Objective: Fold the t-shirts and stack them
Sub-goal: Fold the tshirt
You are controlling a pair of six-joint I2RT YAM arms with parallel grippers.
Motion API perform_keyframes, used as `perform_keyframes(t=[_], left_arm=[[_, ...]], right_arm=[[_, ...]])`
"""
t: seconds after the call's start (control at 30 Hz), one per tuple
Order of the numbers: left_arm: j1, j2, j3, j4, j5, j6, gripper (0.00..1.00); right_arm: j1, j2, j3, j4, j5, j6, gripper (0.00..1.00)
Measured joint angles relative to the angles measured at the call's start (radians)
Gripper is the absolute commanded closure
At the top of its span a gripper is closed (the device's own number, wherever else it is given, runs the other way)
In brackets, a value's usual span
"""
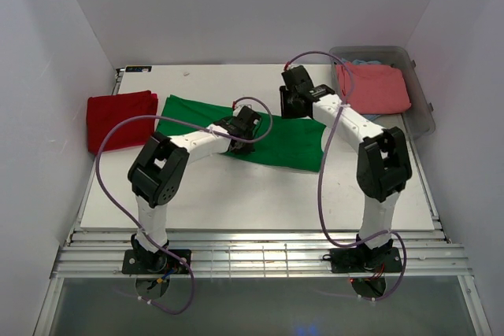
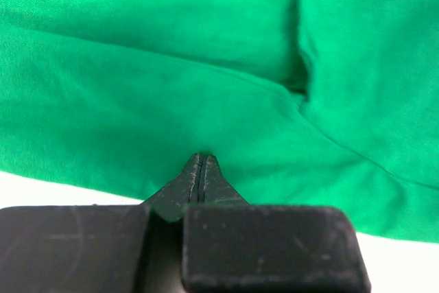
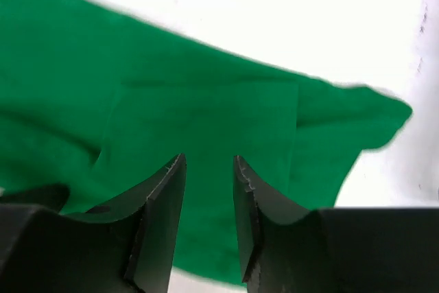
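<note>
Left gripper (image 2: 199, 160) shut tight, tips pressed against green t-shirt (image 1: 293, 145) spread at centre of table (image 1: 236, 194); cannot tell whether any cloth pinched. Right gripper (image 3: 209, 164) parted with a clear gap, nothing between, over the shirt's 1 o'clock edge. Red t-shirt (image 1: 118, 116) folded at 9 o'clock; salmon-pink t-shirt (image 1: 374, 88) at 2 o'clock, in clear bin (image 1: 423, 109).

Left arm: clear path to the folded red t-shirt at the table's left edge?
Probably yes. The red t-shirt lies in the open, with nothing standing between it and the left tool, which sits shut over the green t-shirt.
</note>
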Motion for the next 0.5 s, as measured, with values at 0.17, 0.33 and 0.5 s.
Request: perform_keyframes(t=[0.17,0.33,0.5], left_arm=[[-0.016,-0.028,0.071,-0.018,0.018,0.021,1.00],[-0.047,-0.118,0.133,-0.004,-0.033,0.058,1.00],[-0.026,-0.261,0.098,-0.002,-0.184,0.131,1.00]], right_arm=[[0.018,-0.203,-0.151,0.000,-0.048,0.038,0.75],[0.072,-0.284,-0.352,0.014,-0.066,0.107,0.92],[0.084,-0.244,-0.451,0.006,-0.064,0.146,0.92]])
